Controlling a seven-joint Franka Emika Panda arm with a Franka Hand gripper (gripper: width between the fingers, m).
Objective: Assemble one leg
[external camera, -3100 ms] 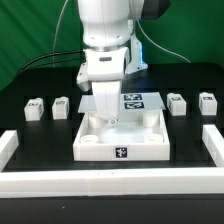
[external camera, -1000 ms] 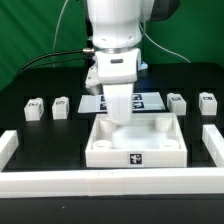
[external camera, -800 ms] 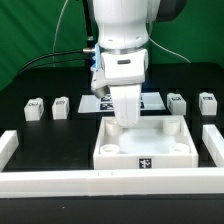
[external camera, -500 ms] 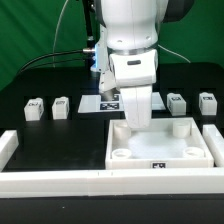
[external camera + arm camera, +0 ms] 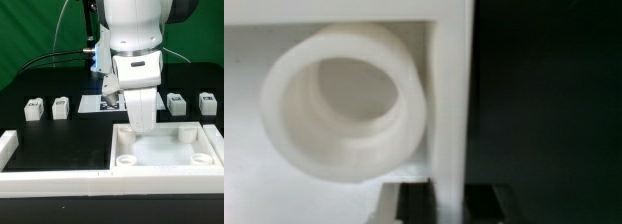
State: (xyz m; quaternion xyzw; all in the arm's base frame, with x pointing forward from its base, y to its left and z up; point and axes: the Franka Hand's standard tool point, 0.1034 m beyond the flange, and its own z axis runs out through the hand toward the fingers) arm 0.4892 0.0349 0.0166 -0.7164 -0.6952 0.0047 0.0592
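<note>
My gripper [image 5: 143, 124] is shut on the far wall of the large white square tray-like part [image 5: 168, 152] with round corner sockets, which lies at the front right against the white front rail. In the wrist view my gripper [image 5: 448, 206] has a dark finger [image 5: 409, 205] on each side of the tray's wall [image 5: 446, 90], beside a round socket [image 5: 338, 103]. Four legs lie apart from the gripper: two on the exterior view's left [image 5: 33, 108] [image 5: 61, 106] and two on its right [image 5: 177, 103] [image 5: 207, 102].
The marker board [image 5: 104, 103] lies behind the tray, partly hidden by the arm. A white rail [image 5: 55, 181] runs along the front, with short side pieces at the left [image 5: 8, 147] and right [image 5: 217, 137].
The gripper has dragged the tray from the middle toward the exterior view's right and the front rail. The legs have not moved.
</note>
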